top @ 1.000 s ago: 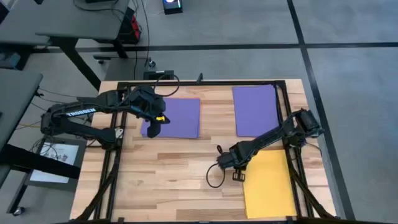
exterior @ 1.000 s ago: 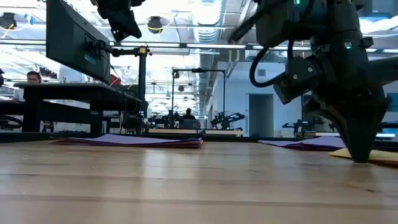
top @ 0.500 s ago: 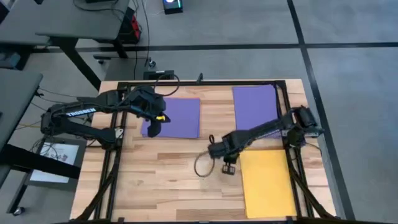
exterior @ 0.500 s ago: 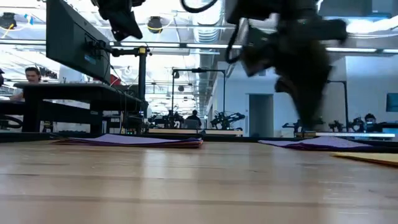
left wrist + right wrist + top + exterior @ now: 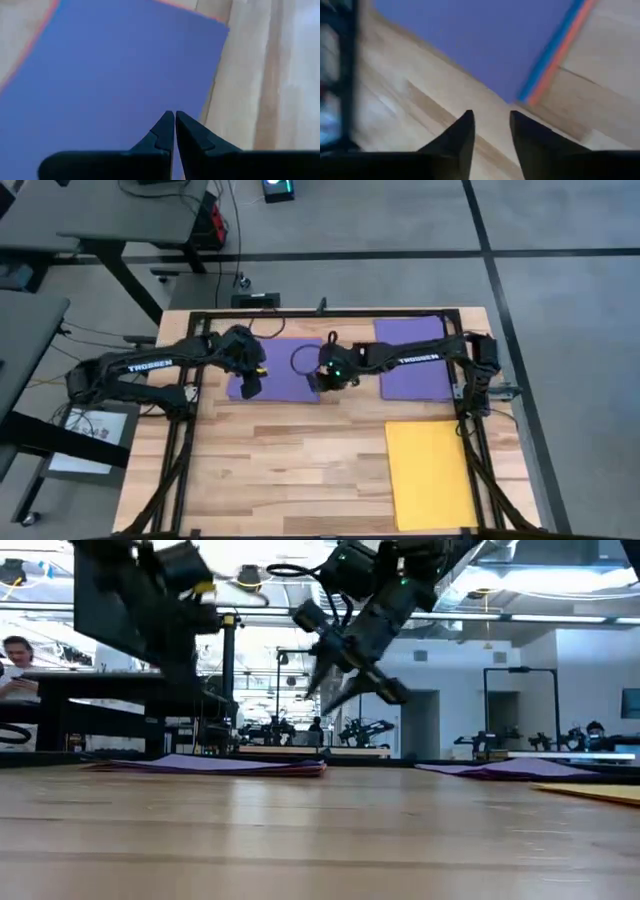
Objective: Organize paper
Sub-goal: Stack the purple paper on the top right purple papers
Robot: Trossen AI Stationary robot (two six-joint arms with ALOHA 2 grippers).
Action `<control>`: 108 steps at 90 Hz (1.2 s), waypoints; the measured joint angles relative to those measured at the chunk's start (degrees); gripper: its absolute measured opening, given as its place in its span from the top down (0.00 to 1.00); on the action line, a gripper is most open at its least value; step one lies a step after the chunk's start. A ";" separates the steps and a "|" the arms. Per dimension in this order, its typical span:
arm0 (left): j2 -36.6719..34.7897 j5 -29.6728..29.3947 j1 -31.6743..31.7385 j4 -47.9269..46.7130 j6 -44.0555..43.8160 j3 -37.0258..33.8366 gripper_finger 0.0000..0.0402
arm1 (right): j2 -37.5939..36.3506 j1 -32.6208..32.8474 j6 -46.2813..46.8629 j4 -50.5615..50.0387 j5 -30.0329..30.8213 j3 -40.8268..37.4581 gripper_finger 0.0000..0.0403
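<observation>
A stack of paper with a purple top sheet (image 5: 285, 370) lies flat at the table's far left; blue and orange edges (image 5: 555, 55) show beneath it. A second purple stack (image 5: 410, 358) lies at the far right, and a yellow sheet (image 5: 430, 475) at the near right. My left gripper (image 5: 250, 385) is shut, its tips (image 5: 174, 117) over the left stack's near left corner. My right gripper (image 5: 323, 377) hangs open in the air (image 5: 340, 690) beside that stack's near right corner, with bare wood between its fingers (image 5: 490, 120). My left gripper points its shut fingertips down at the purple top sheet near its corner (image 5: 200, 90); I cannot tell whether they touch the sheet.
A black metal frame (image 5: 320, 312) runs along the table's far edge and down both sides. Bare wood (image 5: 290, 470) spreads over the near left. In the low view a person (image 5: 15, 650) sits in the room beyond the table.
My right gripper has risen off the yellow sheet and swung toward the far left, ending beside the left purple stack, and has opened. My left gripper has come down toward that stack's near left corner, still shut.
</observation>
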 joint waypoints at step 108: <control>12.07 3.10 -1.22 26.67 0.73 -14.46 1.00 | 8.94 -0.17 5.48 5.06 6.19 -1.64 0.63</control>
